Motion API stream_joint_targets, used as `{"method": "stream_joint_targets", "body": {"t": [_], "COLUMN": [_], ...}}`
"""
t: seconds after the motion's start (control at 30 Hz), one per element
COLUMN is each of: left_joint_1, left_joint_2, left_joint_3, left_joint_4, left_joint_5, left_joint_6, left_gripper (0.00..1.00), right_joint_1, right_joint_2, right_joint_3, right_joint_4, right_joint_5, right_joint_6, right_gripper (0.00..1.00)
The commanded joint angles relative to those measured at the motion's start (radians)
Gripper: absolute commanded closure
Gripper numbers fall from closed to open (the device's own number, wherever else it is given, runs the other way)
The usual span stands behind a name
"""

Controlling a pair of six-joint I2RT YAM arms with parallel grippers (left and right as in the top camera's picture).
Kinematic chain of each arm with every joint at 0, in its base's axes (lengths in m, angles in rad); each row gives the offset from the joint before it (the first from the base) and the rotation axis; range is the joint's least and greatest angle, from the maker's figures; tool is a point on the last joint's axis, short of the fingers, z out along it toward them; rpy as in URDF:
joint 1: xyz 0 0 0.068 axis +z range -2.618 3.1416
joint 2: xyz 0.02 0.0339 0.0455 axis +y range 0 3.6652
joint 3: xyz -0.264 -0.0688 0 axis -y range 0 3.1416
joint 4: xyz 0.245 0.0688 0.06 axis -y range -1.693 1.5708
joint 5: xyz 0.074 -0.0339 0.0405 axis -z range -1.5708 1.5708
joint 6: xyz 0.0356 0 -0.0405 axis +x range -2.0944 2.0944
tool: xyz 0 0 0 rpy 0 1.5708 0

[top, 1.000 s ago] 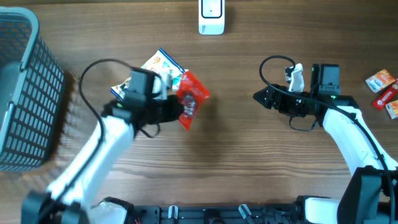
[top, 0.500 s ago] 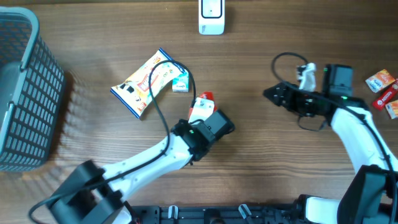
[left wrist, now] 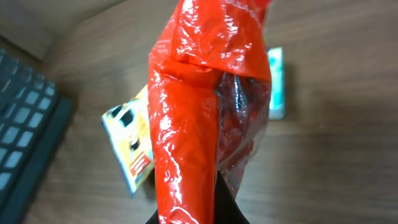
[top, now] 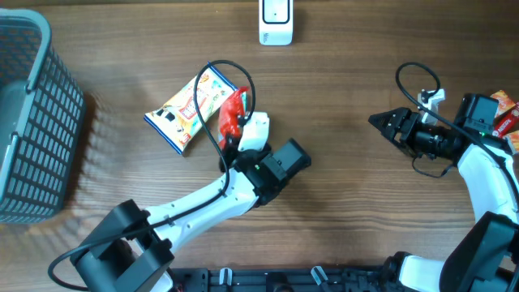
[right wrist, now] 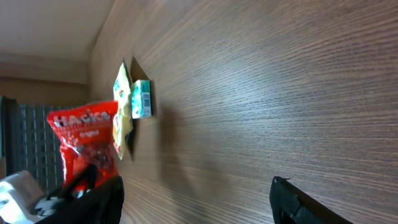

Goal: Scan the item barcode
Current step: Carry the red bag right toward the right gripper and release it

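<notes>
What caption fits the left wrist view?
Left claw pinches a red snack bag above the table, yellow packet behind.

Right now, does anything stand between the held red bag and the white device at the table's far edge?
Nothing visible does. Only bare table separates the red bag, in the left end effector, from the white device; the yellow packet lies aside.

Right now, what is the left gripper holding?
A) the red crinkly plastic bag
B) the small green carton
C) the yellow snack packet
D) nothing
A: the left gripper is pinched shut on the red crinkly plastic bag, while the yellow snack packet and the small green carton lie on the wooden table.
</notes>
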Motion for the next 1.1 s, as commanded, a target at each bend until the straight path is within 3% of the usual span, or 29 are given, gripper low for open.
{"method": "stream_joint_targets", "body": {"t": [0.0, 0.07, 0.27, 0.5, 0.63, 0.7, 0.77, 0.8, 0.87, 1.07], "left_joint_1": [-0.02, -0.025, -0.029, -0.111, -0.194, -0.229, -0.242, -0.242, -0.234, -0.212], "left_joint_2": [0.018, 0.058, 0.196, 0.215, 0.215, 0.215, 0.213, 0.213, 0.211, 0.174], "left_joint_3": [0.024, 0.024, 0.024, 0.062, 0.122, 0.138, 0.139, 0.139, 0.139, 0.145], "left_joint_4": [0.05, 0.068, 0.068, 0.058, 0.062, 0.069, 0.064, 0.058, 0.043, 0.017], "left_joint_5": [0.222, 0.266, 0.201, 0.133, 0.281, 0.335, 0.307, 0.312, 0.332, 0.379], "left_joint_6": [0.048, 0.031, 0.007, 0.108, 0.108, 0.114, 0.117, 0.116, 0.117, 0.105], "left_gripper": [0.96, 0.96, 0.96, 0.95, 0.92, 0.79, 0.21, 0.07, 0.0, 0.0], "right_joint_1": [-0.001, -0.001, -0.001, -0.001, -0.001, -0.001, -0.001, -0.001, -0.001, -0.001], "right_joint_2": [-0.013, -0.013, -0.013, -0.013, -0.013, -0.013, -0.013, -0.013, -0.013, -0.013], "right_joint_3": [0.027, 0.027, 0.027, 0.027, 0.027, 0.027, 0.027, 0.027, 0.027, 0.027], "right_joint_4": [0.002, -0.004, -0.009, -0.012, -0.012, -0.013, -0.012, -0.012, -0.013, -0.015], "right_joint_5": [-0.031, -0.031, -0.035, -0.035, -0.035, -0.035, -0.035, -0.035, -0.035, -0.044], "right_joint_6": [-0.031, -0.032, -0.032, -0.031, -0.032, -0.031, -0.032, -0.032, -0.031, -0.031], "right_gripper": [0.25, 0.25, 0.24, 0.24, 0.24, 0.23, 0.17, 0.13, 0.13, 0.12]}}
